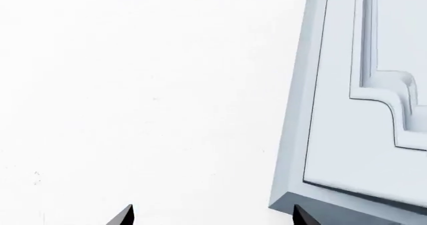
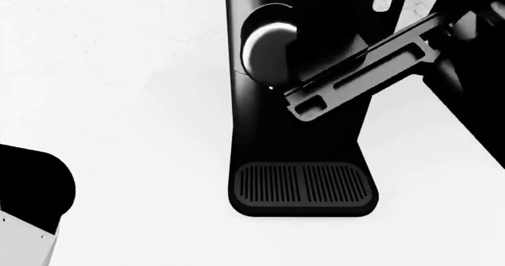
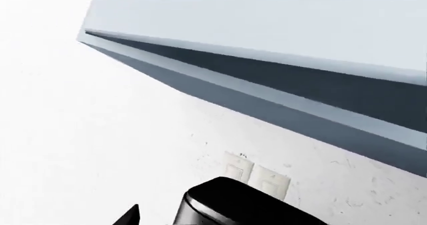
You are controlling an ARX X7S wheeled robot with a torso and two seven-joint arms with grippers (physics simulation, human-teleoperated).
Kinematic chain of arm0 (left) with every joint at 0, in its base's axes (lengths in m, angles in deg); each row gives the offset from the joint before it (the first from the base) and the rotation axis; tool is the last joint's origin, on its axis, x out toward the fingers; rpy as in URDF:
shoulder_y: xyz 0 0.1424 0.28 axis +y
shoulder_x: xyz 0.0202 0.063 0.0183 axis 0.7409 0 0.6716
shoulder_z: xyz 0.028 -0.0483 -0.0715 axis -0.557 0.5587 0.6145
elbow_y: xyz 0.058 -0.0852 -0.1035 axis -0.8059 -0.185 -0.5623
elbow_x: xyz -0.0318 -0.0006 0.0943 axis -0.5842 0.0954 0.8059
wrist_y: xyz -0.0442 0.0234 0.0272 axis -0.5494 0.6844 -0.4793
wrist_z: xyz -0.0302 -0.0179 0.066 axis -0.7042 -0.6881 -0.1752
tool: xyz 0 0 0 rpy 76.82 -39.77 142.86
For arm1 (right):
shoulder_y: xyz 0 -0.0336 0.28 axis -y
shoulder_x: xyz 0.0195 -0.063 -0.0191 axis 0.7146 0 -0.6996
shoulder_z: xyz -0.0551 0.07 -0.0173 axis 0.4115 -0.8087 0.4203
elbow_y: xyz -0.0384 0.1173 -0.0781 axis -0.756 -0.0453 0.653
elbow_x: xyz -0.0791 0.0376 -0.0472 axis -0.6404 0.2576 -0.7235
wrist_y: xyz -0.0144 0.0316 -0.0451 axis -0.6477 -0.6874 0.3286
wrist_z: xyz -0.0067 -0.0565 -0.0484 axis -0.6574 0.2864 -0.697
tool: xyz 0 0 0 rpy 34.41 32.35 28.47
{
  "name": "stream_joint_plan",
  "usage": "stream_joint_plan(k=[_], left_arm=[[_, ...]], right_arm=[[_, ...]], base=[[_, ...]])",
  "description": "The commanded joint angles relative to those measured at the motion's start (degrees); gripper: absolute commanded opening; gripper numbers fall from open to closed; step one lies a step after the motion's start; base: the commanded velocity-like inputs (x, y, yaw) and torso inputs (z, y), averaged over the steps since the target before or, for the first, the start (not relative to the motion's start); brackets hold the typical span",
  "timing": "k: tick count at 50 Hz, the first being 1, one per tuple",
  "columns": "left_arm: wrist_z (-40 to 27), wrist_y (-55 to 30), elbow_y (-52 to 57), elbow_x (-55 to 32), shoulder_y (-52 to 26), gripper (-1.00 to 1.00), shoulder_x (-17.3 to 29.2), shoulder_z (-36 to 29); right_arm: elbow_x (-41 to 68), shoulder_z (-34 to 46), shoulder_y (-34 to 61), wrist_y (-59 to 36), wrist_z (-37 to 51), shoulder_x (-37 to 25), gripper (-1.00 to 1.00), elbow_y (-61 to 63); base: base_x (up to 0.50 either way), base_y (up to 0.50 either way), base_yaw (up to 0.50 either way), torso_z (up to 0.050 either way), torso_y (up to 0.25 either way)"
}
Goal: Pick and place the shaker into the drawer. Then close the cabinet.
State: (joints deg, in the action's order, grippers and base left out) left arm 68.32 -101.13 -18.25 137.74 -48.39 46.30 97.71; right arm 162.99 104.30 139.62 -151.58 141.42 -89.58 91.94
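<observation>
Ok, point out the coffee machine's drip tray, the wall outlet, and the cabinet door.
Drip tray (image 2: 304, 184): head view, ribbed grille.
Wall outlet (image 3: 259, 176): right wrist view, faceplate.
Cabinet door (image 1: 353, 150): left wrist view, flat frame beside the raised panel.

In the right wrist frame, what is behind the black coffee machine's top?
Behind the coffee machine a white wall carries two pale wall plates, below an overhanging blue-grey cabinet. The machine hides the lower part of the plates and the wall below them.

Pale blue-grey panelled cabinets (image 3: 267, 30) hang on a white wall (image 3: 80, 135) bearing outlet plates (image 3: 257, 175).
</observation>
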Motion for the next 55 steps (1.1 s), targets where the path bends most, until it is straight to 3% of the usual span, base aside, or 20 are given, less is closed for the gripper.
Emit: stream_joint_plan(k=[1,8,15,18,20,24,31,34,44,49,55], left_arm=[[1.33,-0.61,2.95,1.38,4.48,1.0,3.43,1.83],[1.33,-0.59,3.4,1.3,5.87,1.0,2.65,2.47],[1.32,-0.58,3.58,1.29,6.9,1.0,1.93,2.74],[1.32,-0.58,3.66,1.31,7.16,1.0,1.59,2.81],[1.32,-0.58,3.6,1.34,7.11,1.0,1.51,2.73],[1.33,-0.6,2.93,1.12,7.73,1.0,0.97,2.8],[1.33,-0.61,3.37,0.89,8.75,1.0,0.44,2.31],[1.33,-0.61,3.62,0.8,9.36,1.0,0.33,2.27],[1.33,-0.62,4.33,0.0,11.4,1.0,0.56,3.11],[1.33,-0.62,5.0,-0.45,13.05,1.0,0.75,3.55],[1.33,-0.63,5.21,-0.44,14.25,1.0,1.35,3.37]], right_arm=[[2.75,5.58,16.76,-1.42,-3.99,10.02,1.0,-7.18],[-6.33,2.84,28.6,-6.16,-14.61,15.26,1.0,-16.04],[-22.31,-0.29,39.64,-9.98,-29.8,19.44,1.0,-23.68],[-40.59,-12.09,39.76,-22.6,-41.46,27.49,1.0,-23.44],[-56.18,-13.89,39.76,-24.74,-53.14,29.87,1.0,-21.54],[-80.68,-8.05,39.75,-20.41,-71.0,30.37,1.0,-23.42],[-98.46,5.62,39.71,-0.23,-82.04,29.46,1.0,-47.98],[-116.08,2.63,39.75,7.79,-91.7,34.92,1.0,-60.84],[-137.07,-2.55,39.77,28.49,-93.44,35.6,1.0,-92.75],[-152.09,-13.78,39.77,31.58,-91.91,35.12,1.0,-104.18],[-148.06,-13.64,39.77,30.84,-90.38,31.58,1.0,-112.48]], base=[[0.0,0.0,0.0,0.0,0.0],[0.0,0.0,0.0,0.0,0.0],[0.0,0.0,0.0,0.0,0.0],[0.0,0.0,0.0,0.0,0.0],[0.0,0.0,0.0,0.0,0.0],[0.0,0.0,0.0,0.0,0.0],[0.0,0.0,0.0,0.0,0.0],[0.0,0.0,0.0,0.0,0.0],[0.0,0.0,0.0,0.0,0.0],[0.0,0.0,0.0,0.0,0.0],[0.0,0.0,0.0,0.0,0.0]])
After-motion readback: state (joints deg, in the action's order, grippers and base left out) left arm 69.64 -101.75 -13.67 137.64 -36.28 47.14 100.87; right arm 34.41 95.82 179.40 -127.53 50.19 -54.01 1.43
